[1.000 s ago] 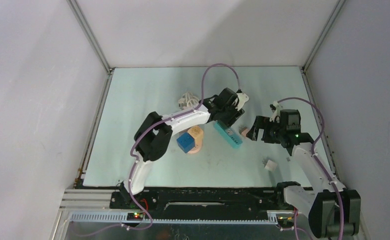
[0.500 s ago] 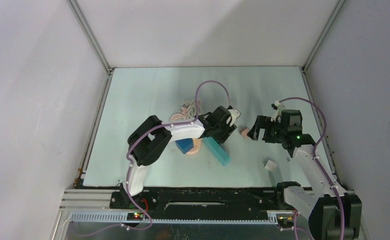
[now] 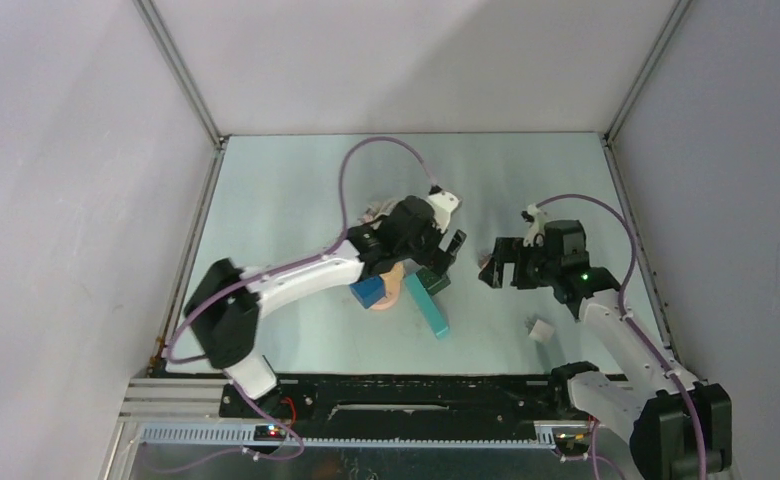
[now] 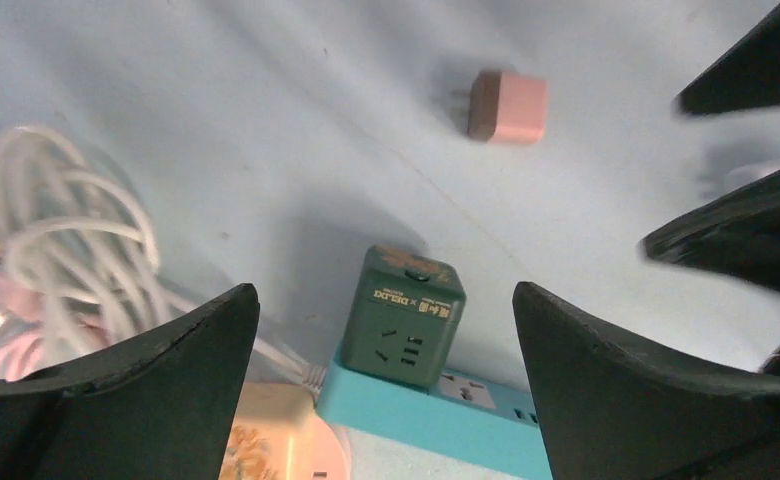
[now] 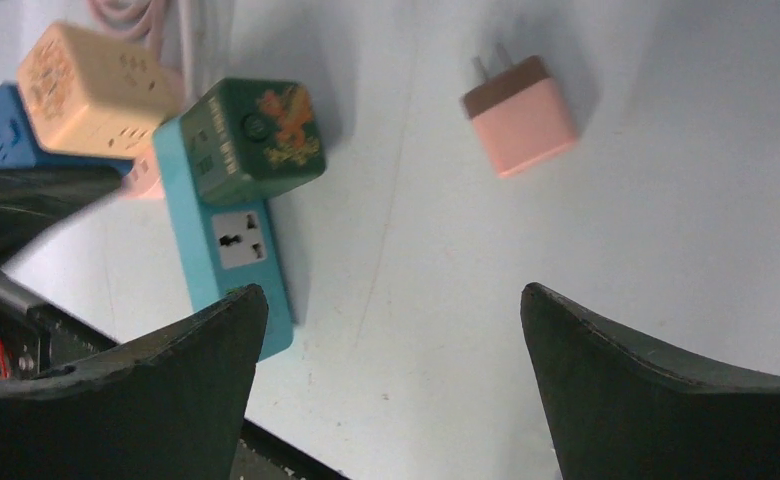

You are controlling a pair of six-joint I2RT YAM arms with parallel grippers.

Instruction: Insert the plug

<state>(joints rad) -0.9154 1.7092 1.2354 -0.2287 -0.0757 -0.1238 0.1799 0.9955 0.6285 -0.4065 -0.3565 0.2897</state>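
Found the pink plug (image 5: 521, 115) lying on its side on the pale table (image 3: 296, 190), prongs out flat, gripped by nothing. Saw bare surface all round it, with the green cube adapter (image 5: 254, 140) well apart to one side and the right gripper (image 5: 394, 291) just to the right of it in the overhead view. Noted that gripper's jaws spread wide and empty above the table, the plug ahead of the fingertips. Noted the left gripper (image 4: 383, 293) likewise released, jaws wide, poised over the green cube adapter. Made out the adapter seated on the far end of the teal power strip (image 3: 429, 308), which ran slantwise toward the near edge and stopped well short of the black rail (image 3: 416, 390). Counted clutter tight against the strip's left side: peach cube (image 5: 91, 85), blue cube (image 3: 368, 290), and a tangle of white cable (image 4: 56, 230) behind. Spotted a small white block (image 3: 541, 330) alone on the near right of the table. Marked the widest open ground below the far wall (image 3: 406, 60) and toward the left rail (image 3: 194, 240), plus a narrower lane between plug and right rail (image 3: 618, 180).
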